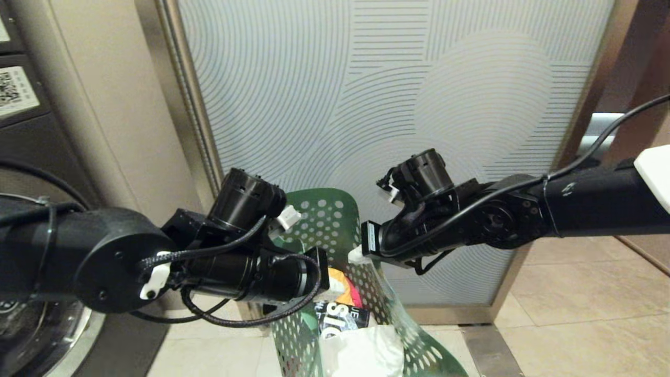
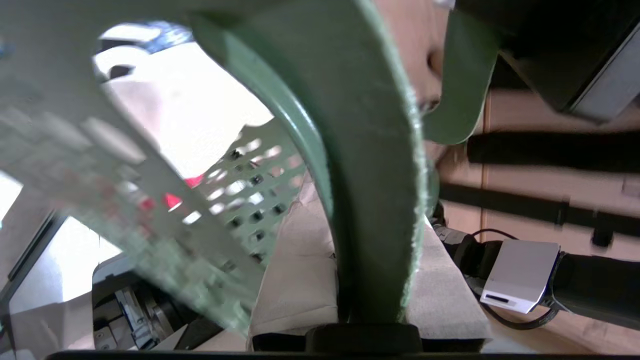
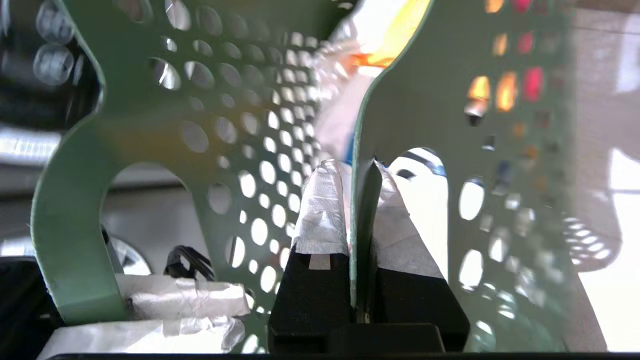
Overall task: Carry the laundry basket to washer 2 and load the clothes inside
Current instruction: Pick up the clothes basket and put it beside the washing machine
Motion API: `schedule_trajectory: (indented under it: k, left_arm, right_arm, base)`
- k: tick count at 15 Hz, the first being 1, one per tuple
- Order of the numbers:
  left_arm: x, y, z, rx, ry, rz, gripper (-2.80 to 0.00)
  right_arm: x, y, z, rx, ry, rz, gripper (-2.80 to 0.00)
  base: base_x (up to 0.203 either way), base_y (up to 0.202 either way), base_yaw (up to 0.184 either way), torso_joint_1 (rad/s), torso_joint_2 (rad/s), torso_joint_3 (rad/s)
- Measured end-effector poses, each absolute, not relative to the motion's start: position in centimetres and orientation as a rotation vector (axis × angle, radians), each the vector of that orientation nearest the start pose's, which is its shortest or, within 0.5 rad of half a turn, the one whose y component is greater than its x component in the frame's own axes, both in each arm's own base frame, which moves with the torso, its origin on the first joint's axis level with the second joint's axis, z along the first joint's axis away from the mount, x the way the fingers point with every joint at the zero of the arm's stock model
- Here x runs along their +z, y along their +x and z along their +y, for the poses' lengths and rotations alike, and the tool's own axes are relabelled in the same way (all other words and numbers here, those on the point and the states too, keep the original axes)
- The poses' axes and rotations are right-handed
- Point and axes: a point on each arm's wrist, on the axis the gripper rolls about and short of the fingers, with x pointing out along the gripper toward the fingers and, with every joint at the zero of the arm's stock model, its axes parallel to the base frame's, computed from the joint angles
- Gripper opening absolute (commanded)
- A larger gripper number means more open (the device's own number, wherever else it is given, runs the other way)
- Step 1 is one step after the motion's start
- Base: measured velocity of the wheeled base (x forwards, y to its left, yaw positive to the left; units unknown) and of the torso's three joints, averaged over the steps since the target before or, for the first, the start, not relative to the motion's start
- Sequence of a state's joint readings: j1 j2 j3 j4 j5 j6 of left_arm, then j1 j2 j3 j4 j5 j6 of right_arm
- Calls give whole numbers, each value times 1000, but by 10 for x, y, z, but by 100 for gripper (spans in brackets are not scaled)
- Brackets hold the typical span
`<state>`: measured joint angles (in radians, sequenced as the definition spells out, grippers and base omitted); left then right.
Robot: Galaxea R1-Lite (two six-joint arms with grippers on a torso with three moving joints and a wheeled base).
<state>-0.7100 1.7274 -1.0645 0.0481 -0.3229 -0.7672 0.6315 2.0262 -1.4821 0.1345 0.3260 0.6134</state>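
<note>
Before a patterned wall panel [image 1: 398, 104], both arms level, fingers [image 3: 322, 210] clamped on the laundry basket [image 1: 324, 220] rim.

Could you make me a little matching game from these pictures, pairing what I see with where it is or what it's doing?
Things:
1. laundry basket
2. clothes
3. left gripper
4. right gripper

Descriptions:
A. piled inside the basket, white, yellow and pink
B. green, full of round holes, held between both arms
C. clamped on the basket's wall beside a handle cut-out, fingers wrapped in white tape
D. clamped on the basket's green handle loop

Pairs: 1-B, 2-A, 3-D, 4-C
</note>
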Motion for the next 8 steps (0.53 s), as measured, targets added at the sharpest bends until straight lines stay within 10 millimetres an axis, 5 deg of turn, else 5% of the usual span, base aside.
schedule_trajectory:
  k: [8]
  left_arm:
    - [181,229,-207,-650,-524,1063,-280]
  right_arm:
    - [178,318,241,669,438,958,-280]
  base:
    - [0,-8,176,1,-2,4]
